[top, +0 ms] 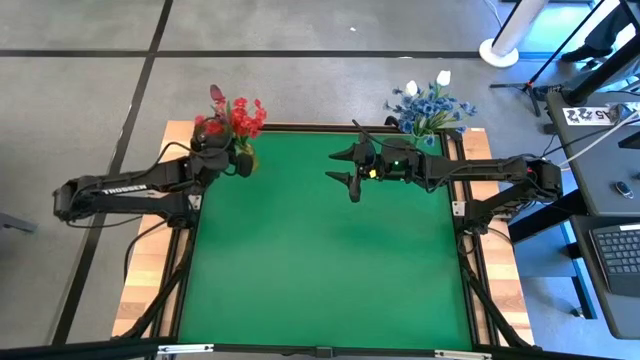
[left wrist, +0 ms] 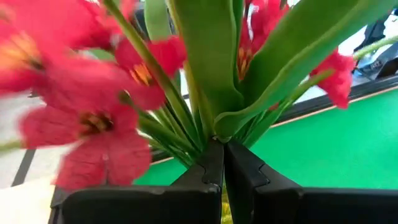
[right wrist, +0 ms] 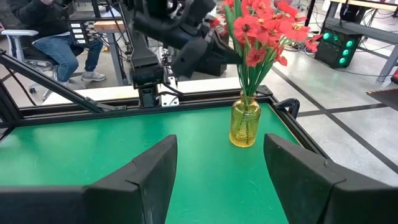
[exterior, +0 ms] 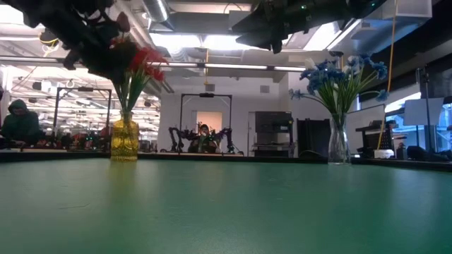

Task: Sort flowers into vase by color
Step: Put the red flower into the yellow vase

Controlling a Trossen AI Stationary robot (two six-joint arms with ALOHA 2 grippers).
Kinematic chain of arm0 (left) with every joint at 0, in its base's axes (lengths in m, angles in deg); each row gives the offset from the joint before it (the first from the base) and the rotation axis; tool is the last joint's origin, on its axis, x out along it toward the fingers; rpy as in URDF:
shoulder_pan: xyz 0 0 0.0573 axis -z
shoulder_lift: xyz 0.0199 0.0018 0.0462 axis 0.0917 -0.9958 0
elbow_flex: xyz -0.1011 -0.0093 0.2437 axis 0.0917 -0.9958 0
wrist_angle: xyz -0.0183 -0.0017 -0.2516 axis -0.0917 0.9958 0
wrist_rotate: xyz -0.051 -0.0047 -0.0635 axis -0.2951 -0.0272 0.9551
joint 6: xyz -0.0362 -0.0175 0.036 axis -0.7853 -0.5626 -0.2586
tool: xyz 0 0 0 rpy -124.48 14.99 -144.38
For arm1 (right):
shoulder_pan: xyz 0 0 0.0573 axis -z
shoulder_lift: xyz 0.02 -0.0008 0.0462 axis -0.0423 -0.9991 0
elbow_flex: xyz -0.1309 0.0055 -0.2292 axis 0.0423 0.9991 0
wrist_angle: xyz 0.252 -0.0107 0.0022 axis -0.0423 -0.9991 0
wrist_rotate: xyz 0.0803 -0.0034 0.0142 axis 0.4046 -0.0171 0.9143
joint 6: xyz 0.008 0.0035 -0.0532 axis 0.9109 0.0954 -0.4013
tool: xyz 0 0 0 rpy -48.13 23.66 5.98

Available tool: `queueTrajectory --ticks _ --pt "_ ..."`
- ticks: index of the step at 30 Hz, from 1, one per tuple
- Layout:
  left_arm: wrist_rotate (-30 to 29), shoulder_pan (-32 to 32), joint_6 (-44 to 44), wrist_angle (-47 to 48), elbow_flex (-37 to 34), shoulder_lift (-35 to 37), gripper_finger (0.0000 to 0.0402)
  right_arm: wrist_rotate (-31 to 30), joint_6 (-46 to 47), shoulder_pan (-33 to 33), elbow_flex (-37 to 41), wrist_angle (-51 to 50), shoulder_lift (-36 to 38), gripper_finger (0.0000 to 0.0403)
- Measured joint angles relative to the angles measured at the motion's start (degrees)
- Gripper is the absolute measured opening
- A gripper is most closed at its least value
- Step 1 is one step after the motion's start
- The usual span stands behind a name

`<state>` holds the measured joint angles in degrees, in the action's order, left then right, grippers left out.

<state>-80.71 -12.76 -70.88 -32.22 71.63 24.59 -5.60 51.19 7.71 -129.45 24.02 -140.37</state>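
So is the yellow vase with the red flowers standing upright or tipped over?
Upright. The yellow vase stands on its base on the green table, and the red flowers rise straight up from its neck.

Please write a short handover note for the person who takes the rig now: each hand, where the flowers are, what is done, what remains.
Left hand: shut, at the red flowers above the yellow vase, far left corner. Whether it pinches a stem, I cannot tell.
Right hand: open, holding nothing, raised over the far middle of the green table.
Blue and white flowers: in the clear vase, far right corner.
Done: no loose flowers lie on the table.
Left: probably only to release and pull back the left hand.
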Motion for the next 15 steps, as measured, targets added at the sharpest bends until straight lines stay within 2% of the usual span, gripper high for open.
queueTrajectory --ticks 9,15 --pt "5.0 -0.9 0.1 -7.1 -4.6 0.0 0.0000 0.0 0.0 0.0 0.0 0.0 0.0 0.0237" --pt "5.2 -0.9 0.1 -7.2 -5.2 0.0 0.0000 0.0 0.0 0.0 0.0 0.0 0.0 0.0237"
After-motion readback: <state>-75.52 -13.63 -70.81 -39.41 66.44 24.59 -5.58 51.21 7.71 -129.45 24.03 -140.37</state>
